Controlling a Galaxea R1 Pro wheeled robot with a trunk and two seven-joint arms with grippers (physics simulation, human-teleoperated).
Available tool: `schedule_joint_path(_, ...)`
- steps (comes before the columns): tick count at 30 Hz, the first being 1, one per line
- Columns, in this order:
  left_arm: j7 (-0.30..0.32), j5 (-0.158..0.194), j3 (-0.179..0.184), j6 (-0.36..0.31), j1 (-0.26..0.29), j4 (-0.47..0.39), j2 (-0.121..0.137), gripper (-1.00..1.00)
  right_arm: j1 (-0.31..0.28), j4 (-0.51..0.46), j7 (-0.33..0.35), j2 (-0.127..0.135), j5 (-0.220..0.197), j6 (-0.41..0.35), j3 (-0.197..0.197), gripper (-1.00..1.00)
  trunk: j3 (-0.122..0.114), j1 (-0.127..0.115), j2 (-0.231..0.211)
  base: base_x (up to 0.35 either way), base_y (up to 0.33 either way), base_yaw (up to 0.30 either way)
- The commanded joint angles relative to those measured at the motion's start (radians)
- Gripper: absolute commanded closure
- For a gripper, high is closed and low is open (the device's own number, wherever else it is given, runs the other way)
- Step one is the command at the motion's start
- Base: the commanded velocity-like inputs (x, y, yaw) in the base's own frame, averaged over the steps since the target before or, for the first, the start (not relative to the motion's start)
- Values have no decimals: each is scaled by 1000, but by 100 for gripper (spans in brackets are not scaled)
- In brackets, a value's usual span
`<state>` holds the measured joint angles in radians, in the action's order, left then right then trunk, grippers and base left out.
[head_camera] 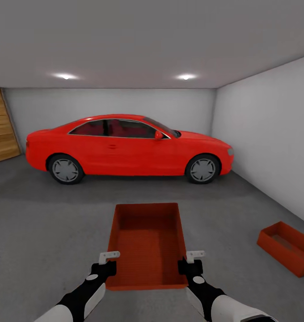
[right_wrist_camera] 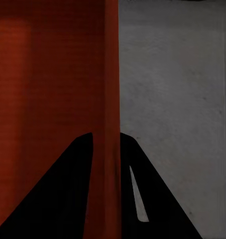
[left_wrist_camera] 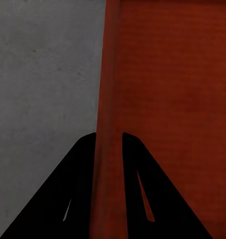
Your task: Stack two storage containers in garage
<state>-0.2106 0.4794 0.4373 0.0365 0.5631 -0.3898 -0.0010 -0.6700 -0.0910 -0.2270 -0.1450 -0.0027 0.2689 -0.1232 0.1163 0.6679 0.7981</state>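
My left gripper and right gripper each pinched a side wall of the carried container; level carriage toward the floor container suited stacking.

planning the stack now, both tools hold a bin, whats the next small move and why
Probably turn right toward the second container on the floor. The left tool and right tool each clamp a side wall of the held container, which sits well left of it.
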Motion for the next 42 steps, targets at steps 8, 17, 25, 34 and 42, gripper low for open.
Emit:
schedule_joint_path(8,-39,-8,-18,4,1,-11,-1,100,0,4,-10,-11,-11,3,12,100,2,1,1,322,0,-283)
schedule_joint_path(17,-39,-8,-18,3,1,-11,-1,100,0,4,-13,-11,-11,3,13,100,2,1,1,322,0,-288)
schedule_joint_path(25,-39,-7,-18,3,1,-12,1,100,0,4,-14,-11,-11,3,13,100,2,1,1,322,40,-288)
schedule_joint_path(34,-39,-7,-18,3,1,-12,2,100,0,4,-14,-11,-11,4,13,100,2,1,1,322,116,-288)
schedule_joint_path(42,-39,-8,-18,3,1,-12,2,100,0,4,-14,-11,-11,3,13,100,2,1,1,322,140,-288)
